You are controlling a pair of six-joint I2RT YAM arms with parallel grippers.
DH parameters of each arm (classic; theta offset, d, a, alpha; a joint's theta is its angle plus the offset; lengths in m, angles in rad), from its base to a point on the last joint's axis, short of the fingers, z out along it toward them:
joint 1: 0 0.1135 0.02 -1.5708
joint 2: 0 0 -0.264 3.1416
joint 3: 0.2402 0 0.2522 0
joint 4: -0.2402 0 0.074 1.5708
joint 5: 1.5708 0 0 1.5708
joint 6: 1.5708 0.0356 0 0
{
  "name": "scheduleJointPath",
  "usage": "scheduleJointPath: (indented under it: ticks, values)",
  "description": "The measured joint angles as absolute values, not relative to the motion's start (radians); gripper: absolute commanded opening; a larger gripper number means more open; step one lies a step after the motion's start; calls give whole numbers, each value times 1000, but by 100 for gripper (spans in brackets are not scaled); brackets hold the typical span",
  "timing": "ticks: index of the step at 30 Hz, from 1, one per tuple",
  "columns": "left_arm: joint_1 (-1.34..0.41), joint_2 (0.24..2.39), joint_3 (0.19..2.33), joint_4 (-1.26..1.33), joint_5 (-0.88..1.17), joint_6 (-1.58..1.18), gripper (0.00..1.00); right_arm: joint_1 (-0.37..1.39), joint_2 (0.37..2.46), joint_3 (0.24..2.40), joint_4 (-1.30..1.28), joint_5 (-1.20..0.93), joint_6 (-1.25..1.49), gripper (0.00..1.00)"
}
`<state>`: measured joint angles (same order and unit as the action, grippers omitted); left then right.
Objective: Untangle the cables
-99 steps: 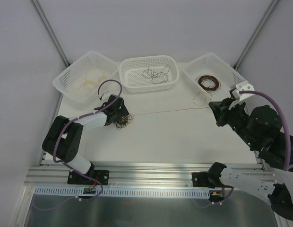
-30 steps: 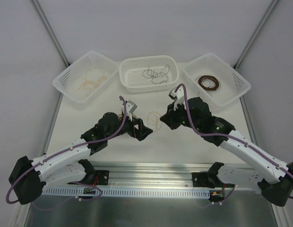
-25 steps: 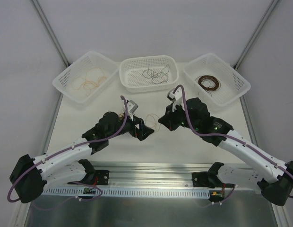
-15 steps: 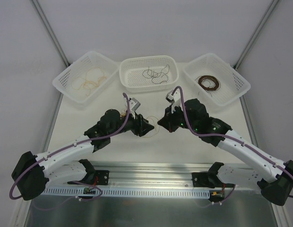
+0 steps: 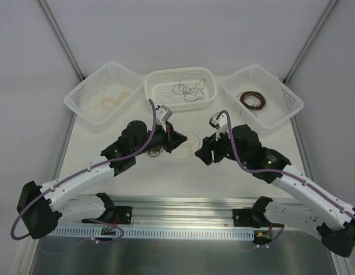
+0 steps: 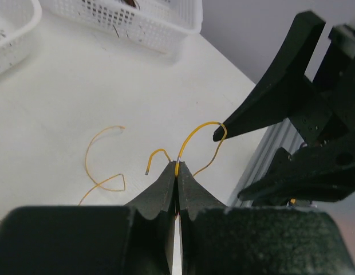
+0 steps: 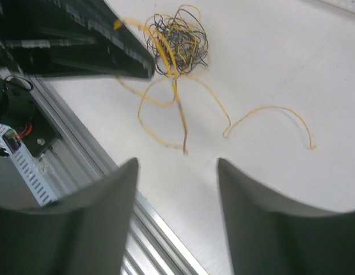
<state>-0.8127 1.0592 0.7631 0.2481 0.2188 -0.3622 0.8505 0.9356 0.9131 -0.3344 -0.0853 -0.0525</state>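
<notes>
Cables [image 7: 176, 40] on tbl [image 5: 183, 177] ctr — 3 baskets [image 5: 180, 106] in row behind.

Robotics laboratory test cell. A left arm [image 5: 80, 180] and a right arm [image 5: 303, 186] are bolted to a slotted aluminium rail [image 5: 183, 209] at the edge of a white table [image 5: 183, 177], enclosed by plain grey panels [image 5: 183, 34] on metal struts [image 5: 60, 37]. Exposed electronics [image 5: 109, 231] sit by the arm bases, and three white perforated baskets [image 5: 180, 71] line the far edge.
</notes>
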Motion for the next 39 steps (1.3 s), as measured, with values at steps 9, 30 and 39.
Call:
scheduleJointPath:
  ticks: [9,30,39]
  values:
    - [-756,1169,1060,144,154,-321,0,849,731,913,-469,84,-120,98]
    - [-175,1412,1797,14,232,-403,0,848,571,884,-596,259,-133,100]
    - [54,1497,1921,2,166,-350,0,849,583,884,-596,258,-136,99]
